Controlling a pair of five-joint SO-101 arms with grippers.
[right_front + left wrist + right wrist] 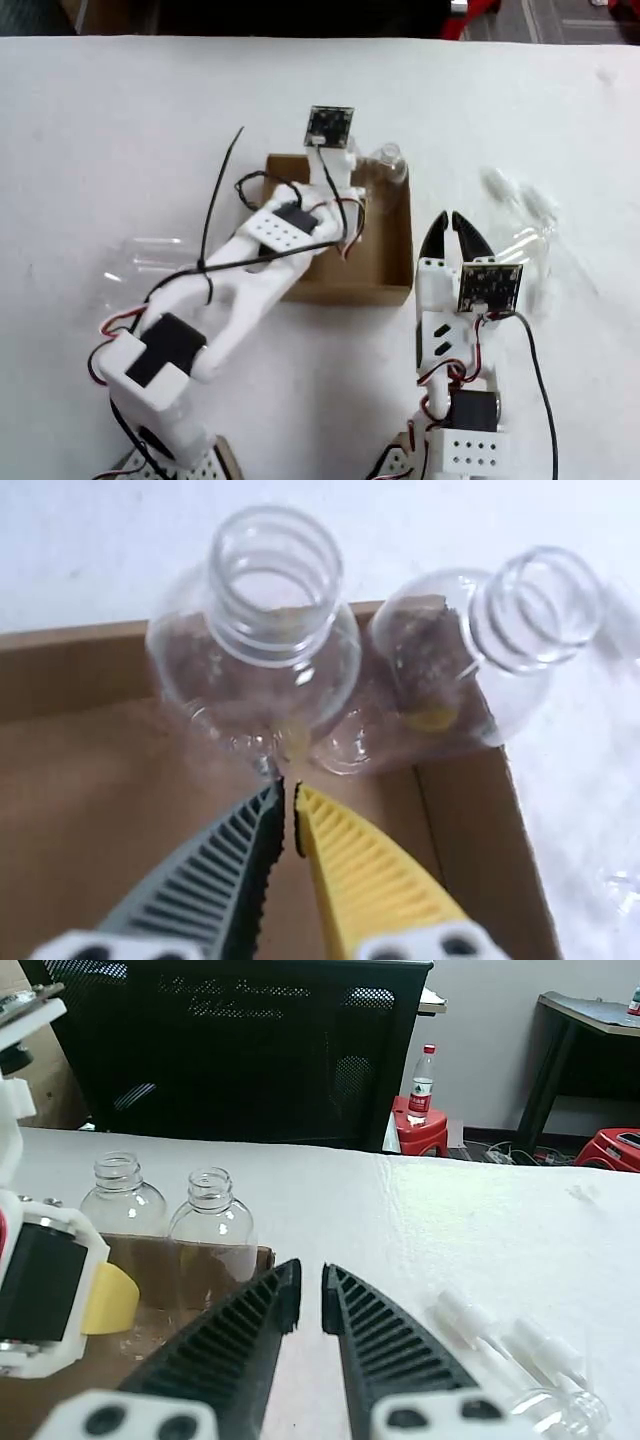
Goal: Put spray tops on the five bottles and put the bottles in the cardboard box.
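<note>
Overhead, my left arm hangs over the cardboard box point(385, 275) mid-surface. Two clear bottles point(388, 160) stand at its far right corner, uncapped. From my left wrist, my left fingers point(288, 802) sit almost closed and empty, just short of those bottles; a forward nudge would likely tip them. From my right wrist, my right fingers point(311, 1305) are narrowly parted and empty, with spray tops point(470, 1318) lying loose toward the surface's right edge. They may roll when pinched.
</note>
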